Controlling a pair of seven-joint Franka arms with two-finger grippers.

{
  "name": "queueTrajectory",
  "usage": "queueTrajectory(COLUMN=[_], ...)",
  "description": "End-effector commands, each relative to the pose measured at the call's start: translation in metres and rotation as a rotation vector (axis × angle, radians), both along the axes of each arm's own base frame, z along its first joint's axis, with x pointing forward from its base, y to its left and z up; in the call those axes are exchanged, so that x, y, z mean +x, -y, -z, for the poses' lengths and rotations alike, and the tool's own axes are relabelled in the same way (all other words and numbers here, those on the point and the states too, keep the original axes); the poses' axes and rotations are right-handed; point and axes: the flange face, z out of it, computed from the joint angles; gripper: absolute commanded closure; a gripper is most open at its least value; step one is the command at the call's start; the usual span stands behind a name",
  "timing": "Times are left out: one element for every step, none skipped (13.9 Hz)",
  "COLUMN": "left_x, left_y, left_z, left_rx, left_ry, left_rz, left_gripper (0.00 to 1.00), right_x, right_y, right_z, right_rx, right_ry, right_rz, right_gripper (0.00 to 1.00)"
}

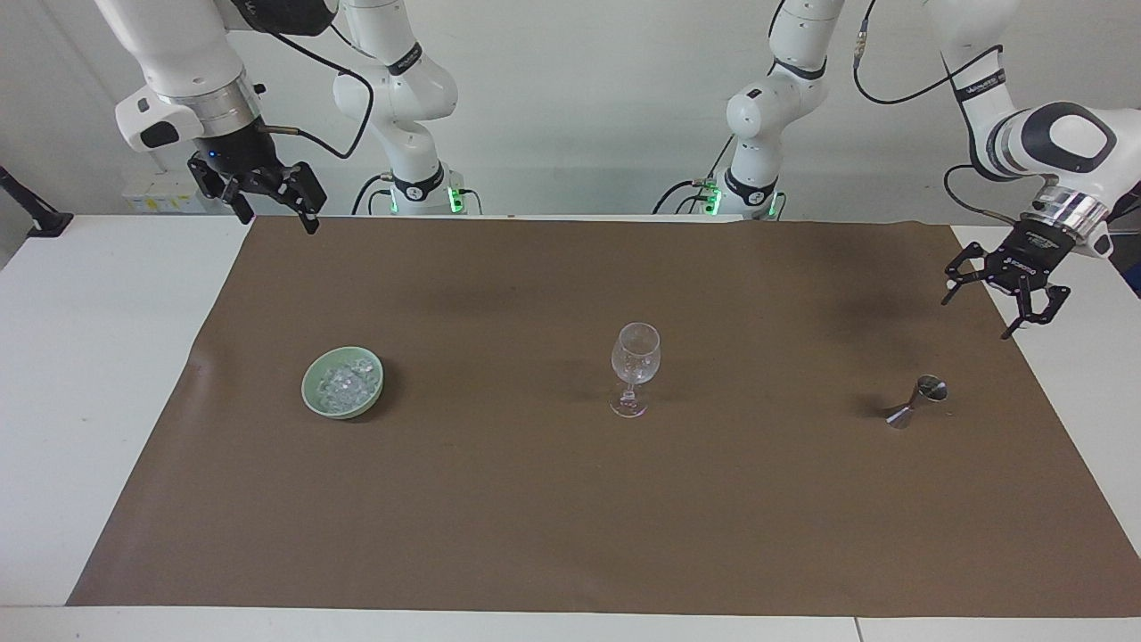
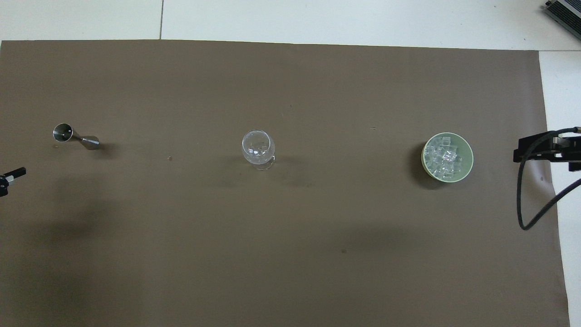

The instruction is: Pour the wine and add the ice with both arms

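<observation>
A clear stemmed wine glass [image 1: 635, 367] [image 2: 258, 147] stands upright mid-mat. The ice [image 1: 346, 381] [image 2: 444, 156] is heaped in a pale green bowl [image 1: 314, 397] [image 2: 469, 160] toward the right arm's end. A small metal jigger [image 1: 918, 401] [image 2: 75, 136] sits toward the left arm's end. No wine shows. My left gripper [image 1: 977, 318] hangs open over the mat's edge, up in the air close to the jigger; in the overhead view only one fingertip [image 2: 14, 173] pokes in. My right gripper [image 1: 278, 223] waits open and empty over the mat's edge at its own end.
A brown mat [image 1: 570, 517] covers most of the white table [image 1: 89, 357]. A black cable [image 2: 526, 200] loops down from the right wrist beside the bowl's end. A black fixture [image 1: 27, 209] sits at the table's edge past the right arm.
</observation>
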Motion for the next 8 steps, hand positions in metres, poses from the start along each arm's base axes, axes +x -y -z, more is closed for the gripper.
queueTrajectory(left_x=[-0.009, -0.008, -0.008, -0.010, -0.009, -0.009, -0.007, -0.006], left_y=[-0.016, -0.019, -0.021, -0.024, -0.024, -0.025, -0.024, -0.021], left_z=[0.032, 0.049, 0.066, 0.080, 0.091, 0.098, 0.107, 0.117], left_rx=[-0.053, -0.075, -0.095, -0.107, -0.124, -0.139, -0.161, -0.186], left_ry=[0.019, 0.026, 0.042, 0.068, 0.084, 0.089, 0.101, 0.117], left_rz=[-0.047, -0.050, -0.051, -0.044, -0.040, -0.051, -0.070, -0.087], left_gripper=[0.00, 0.00, 0.00, 0.00, 0.00, 0.00, 0.00, 0.00], right_x=[-0.008, -0.008, -0.008, -0.008, -0.008, -0.008, -0.008, -0.008], right_y=[0.000, 0.000, 0.000, 0.000, 0.000, 0.000, 0.000, 0.000], right_z=[-0.001, -0.001, -0.001, -0.001, -0.001, -0.001, 0.000, -0.001], right_rx=[0.024, 0.024, 0.024, 0.024, 0.024, 0.024, 0.024, 0.024], right_ry=[-0.008, -0.008, -0.008, -0.008, -0.008, -0.008, -0.009, -0.008], right_rz=[-0.011, -0.011, -0.011, -0.011, -0.011, -0.011, -0.011, -0.011], right_gripper=[0.00, 0.00, 0.00, 0.00, 0.00, 0.00, 0.00, 0.00])
